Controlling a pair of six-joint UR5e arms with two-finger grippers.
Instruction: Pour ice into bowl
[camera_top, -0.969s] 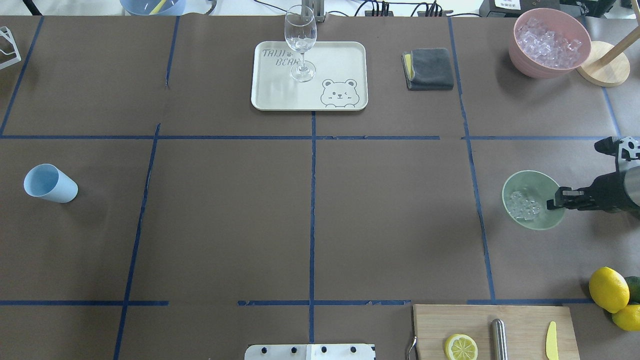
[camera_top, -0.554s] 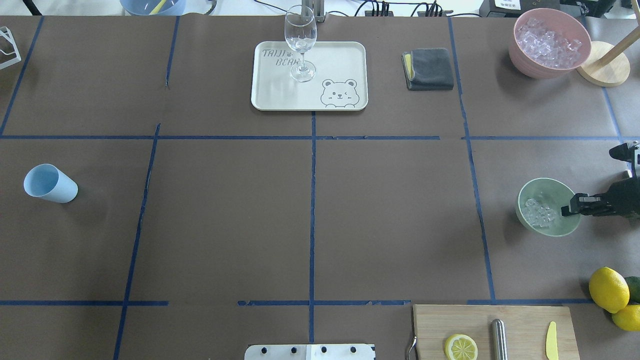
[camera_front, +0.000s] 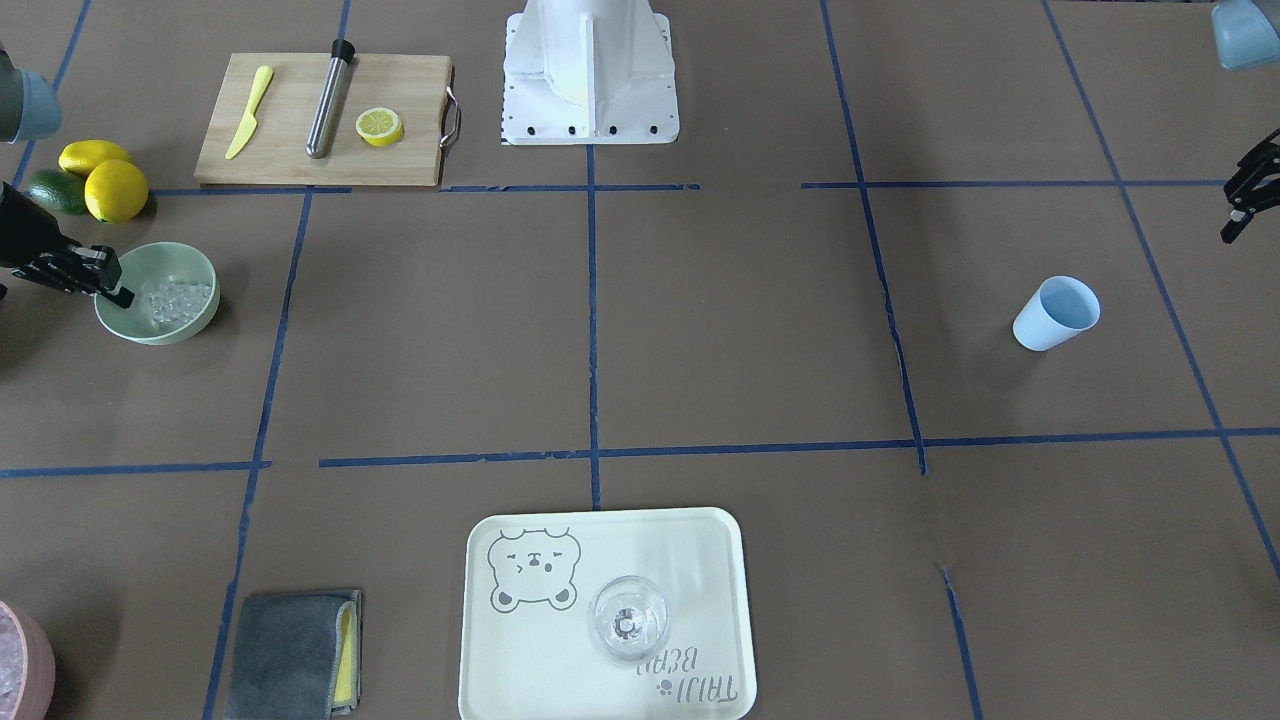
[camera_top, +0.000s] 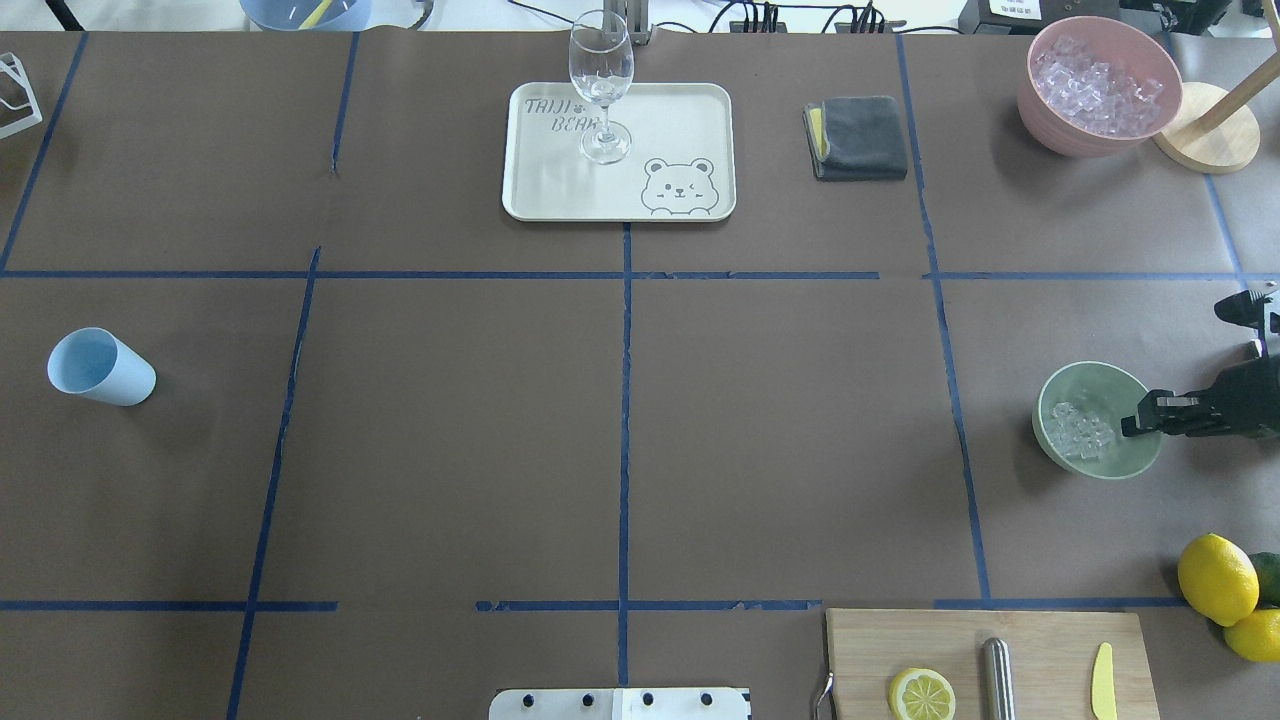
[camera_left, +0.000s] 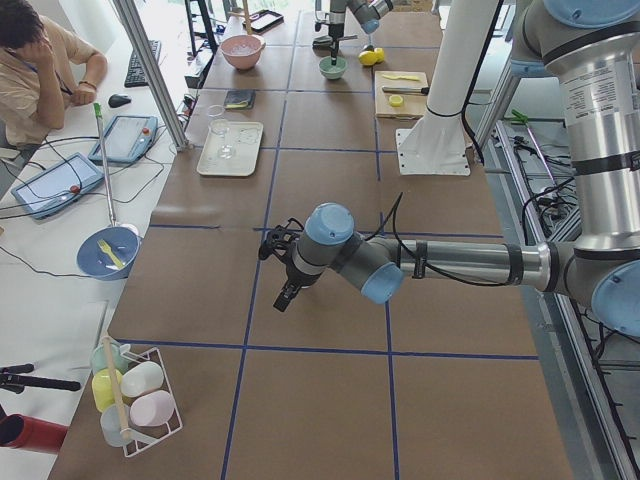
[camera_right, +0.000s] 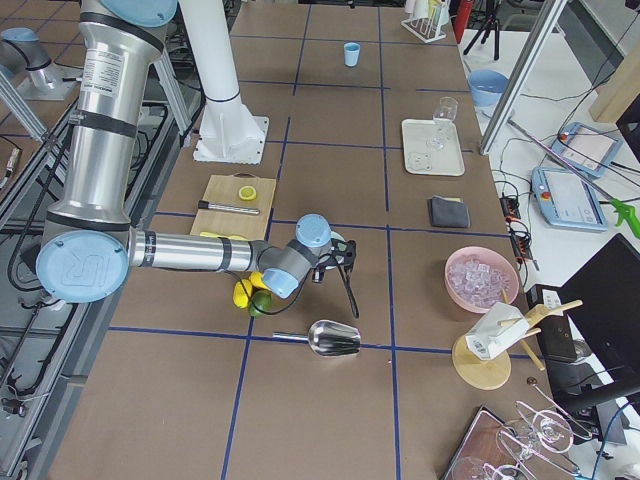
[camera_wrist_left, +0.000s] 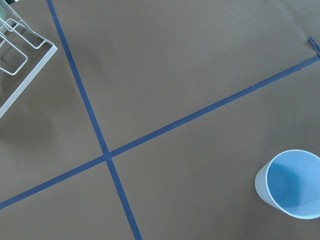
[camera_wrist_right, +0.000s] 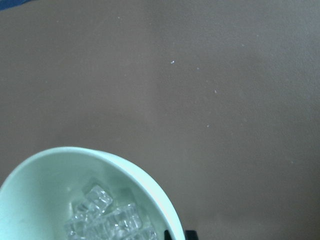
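Observation:
The pale green bowl stands upright at the right side of the table, with clear ice cubes lying in its bottom. My right gripper is shut on the bowl's rim on the side nearest that arm. The right wrist view shows the bowl, the ice and the fingertips astride the rim. In the front-facing view the bowl is at the left. My left gripper is open and empty beyond the light blue cup.
A pink bowl of crushed ice stands at the far right. A wine glass stands on a cream tray, with a grey cloth beside it. A cutting board, lemons and a metal scoop lie near the bowl.
My right gripper has carried the bowl to the right and toward the robot, and lower. The bowl has levelled out and the ice has stayed in it.

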